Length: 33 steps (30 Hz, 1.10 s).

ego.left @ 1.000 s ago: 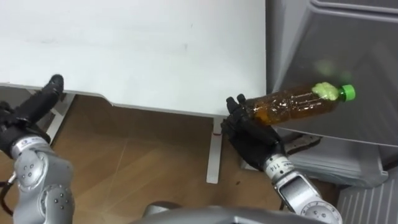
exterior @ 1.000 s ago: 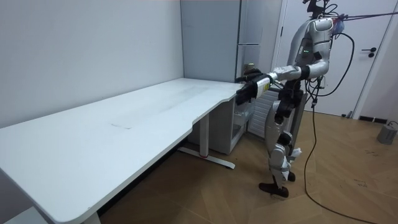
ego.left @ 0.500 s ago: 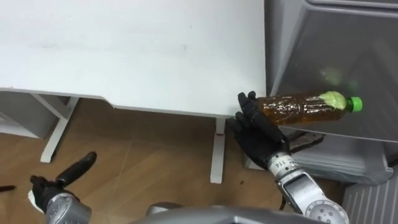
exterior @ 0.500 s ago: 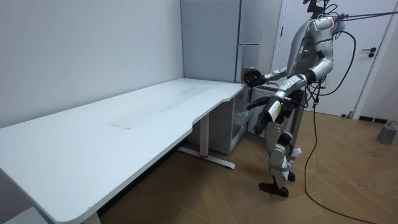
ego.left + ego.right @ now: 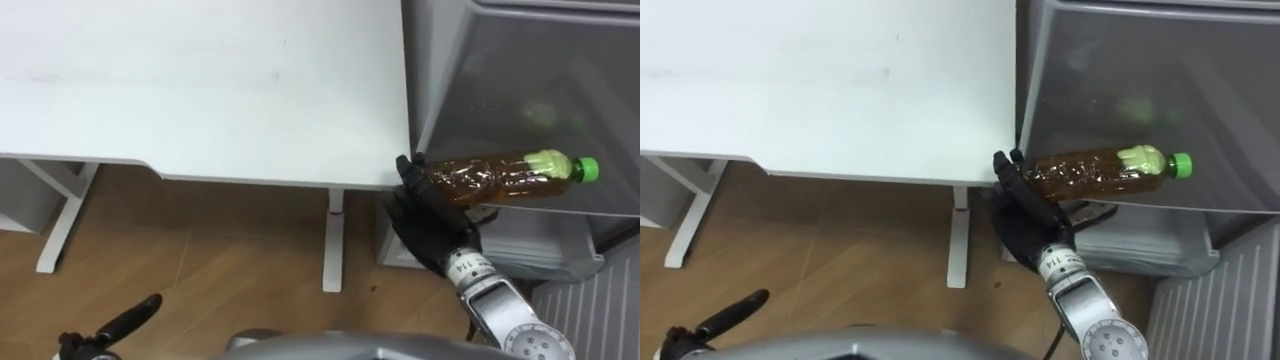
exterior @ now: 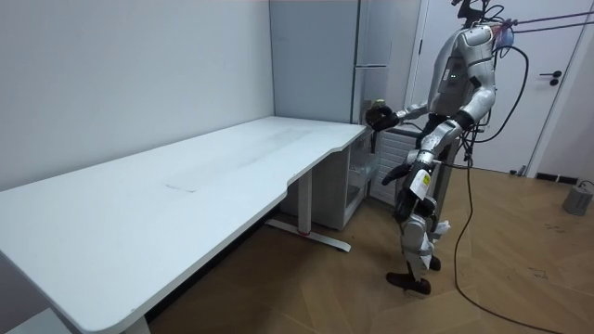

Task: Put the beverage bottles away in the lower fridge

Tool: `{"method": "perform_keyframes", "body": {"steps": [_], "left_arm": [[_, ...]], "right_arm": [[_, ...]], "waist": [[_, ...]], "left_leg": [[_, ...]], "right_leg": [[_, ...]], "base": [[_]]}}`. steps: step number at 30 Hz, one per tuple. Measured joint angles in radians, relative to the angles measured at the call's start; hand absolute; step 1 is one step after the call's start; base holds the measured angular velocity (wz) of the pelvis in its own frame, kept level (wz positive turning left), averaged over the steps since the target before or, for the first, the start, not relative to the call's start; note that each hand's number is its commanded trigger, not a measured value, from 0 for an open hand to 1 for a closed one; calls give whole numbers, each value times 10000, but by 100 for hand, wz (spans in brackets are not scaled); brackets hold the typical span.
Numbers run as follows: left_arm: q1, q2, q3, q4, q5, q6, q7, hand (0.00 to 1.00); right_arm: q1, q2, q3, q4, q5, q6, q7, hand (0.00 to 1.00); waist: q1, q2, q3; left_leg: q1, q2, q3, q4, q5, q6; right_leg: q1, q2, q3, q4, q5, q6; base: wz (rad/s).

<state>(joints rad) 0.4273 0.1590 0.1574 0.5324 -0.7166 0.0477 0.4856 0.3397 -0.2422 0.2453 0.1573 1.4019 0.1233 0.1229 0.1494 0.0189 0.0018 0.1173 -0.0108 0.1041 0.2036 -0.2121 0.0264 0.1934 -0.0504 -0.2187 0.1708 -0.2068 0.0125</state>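
At the lower left, the left hand (image 5: 128, 318) is hanging low over the wooden floor (image 5: 230, 270), its fingers stretched straight and holding nothing. The white table (image 5: 200, 90) is standing ahead. Just past the table's right edge, the right hand (image 5: 428, 215) is gripping the bottle (image 5: 500, 172) by its base, fingers curled round it. The bottle is lying sideways in the air, its green cap (image 5: 588, 168) pointing right, in front of the grey fridge (image 5: 520, 60).

left hand (image 5: 128, 320) dropped from the table (image 5: 200, 80) edge, now hanging low

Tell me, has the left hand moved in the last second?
Yes. The left hand dropped from the table edge to low over the floor.
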Motion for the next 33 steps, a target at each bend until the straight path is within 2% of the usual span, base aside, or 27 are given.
{"method": "perform_keyframes", "body": {"steps": [4, 7, 10, 11, 15, 18, 21, 22, 23, 24, 25, 26, 28, 30, 33], "left_arm": [[99, 87, 15, -6, 13, 81, -74, 0], [158, 180, 54, -12, 43, 84, -155, 0], [267, 247, 229, 9, 8, 176, -141, 0], [282, 295, 374, 9, 4, 224, -135, 0], [234, 636, 373, 7, 6, 349, 25, 0], [99, 752, 374, 8, 3, 375, 210, 0], [-480, 927, 358, 66, 13, 418, 327, 0], [-766, 1051, 351, 294, 19, 422, 307, 0], [-1291, 1201, 348, 642, 16, 441, 300, 0], [-1445, 1291, 326, 801, 17, 447, 292, 0], [-1787, 1428, 244, 1024, 16, 457, 254, 0], [-1964, 1551, 69, 1143, 7, 457, 211, 0], [-2069, 1622, -22, 1251, 28, 466, 141, 0], [-2321, 1699, -23, 1517, 33, 470, 105, 0], [-2561, 1928, -73, 1862, 35, 469, 136, 0]], "right_arm": [[62, -32, -103, 293, -483, 37, 108, 100], [59, -383, -286, 542, -1269, 226, 159, 100], [44, -792, -489, 908, -1578, 439, 339, 100], [-32, -868, -611, 1161, -1578, 564, 433, 100], [-457, -1238, -839, 2058, -1484, 669, 419, 100], [-1016, -1247, -826, 2638, -1378, 671, 433, 100], [-2085, -1249, -700, 3754, -899, 667, 409, 100], [-2383, -1250, -709, 4031, -737, 652, 392, 100], [-2735, -1255, -704, 4435, -549, 660, 417, 100], [-2934, -1257, -697, 4712, -544, 691, 440, 100], [-3375, -1256, -675, 5387, -537, 715, 425, 100], [-3822, -1273, -689, 5937, -426, 710, 386, 100], [-4341, -1336, -697, 6566, -287, 702, 396, 100], [-4807, -1473, -704, 7185, -277, 703, 404, 100], [-5250, -1709, -703, 7752, 28, 701, 414, 100]], "waist": [[-92, 10, -2], [-124, 3, -15], [-122, -111, 3], [-127, -172, 44], [-77, -226, -9], [-66, -237, -13], [85, -320, -15], [120, -358, 24], [124, -368, 26], [142, -406, 47], [256, -464, 103], [305, -484, 133], [409, -482, 147], [464, -502, 165], [515, -539, 189]], "left_leg": [[17, -16, -11, 1, 1, 2], [3, -21, -23, 3, 1, 2], [25, -23, -93, 3, 2, 2], [40, -24, -101, 6, 2, 2], [-288, -11, -231, 85, 8, 5], [-618, -1, -268, 247, 37, 15], [-1304, -6, -292, 463, 129, 29], [-1631, -10, -436, 625, 160, 37], [-2002, -10, -567, 871, 176, 46], [-2195, -3, -602, 1030, 176, 47], [-2611, 12, -621, 1332, 175, 50], [-3109, 84, -622, 1641, 155, 77], [-3800, 121, -622, 2021, 120, 121], [-4539, 34, -832, 2543, 59, 158], [-5797, -182, -1129, 3575, -79, 180]], "right_leg": [[27, -9, -30, 7, 2, 2], [29, -12, -26, 2, 2, 1], [130, -10, -69, -7, 2, 2], [127, -3, -92, -6, 2, 2], [-210, -30, -174, 56, 2, 1], [-426, -25, -186, 189, 3, -6], [-1166, -64, -270, 572, 1, -20], [-1425, -102, -437, 679, -4, -47], [-1755, -161, -603, 916, -36, -95], [-1949, -162, -607, 1043, -48, -108], [-2342, -171, -605, 1307, -62, -131], [-2836, -185, -572, 1591, -91, -169], [-3537, -232, -566, 2047, -117, -208], [-4271, -368, -610, 2725, -319, -233], [-5508, -663, -696, 4027, -869, -256]], "base": [[0], [0], [5], [6], [6], [3], [8], [27], [31], [20], [6], [0], [-5], [18], [35]]}}
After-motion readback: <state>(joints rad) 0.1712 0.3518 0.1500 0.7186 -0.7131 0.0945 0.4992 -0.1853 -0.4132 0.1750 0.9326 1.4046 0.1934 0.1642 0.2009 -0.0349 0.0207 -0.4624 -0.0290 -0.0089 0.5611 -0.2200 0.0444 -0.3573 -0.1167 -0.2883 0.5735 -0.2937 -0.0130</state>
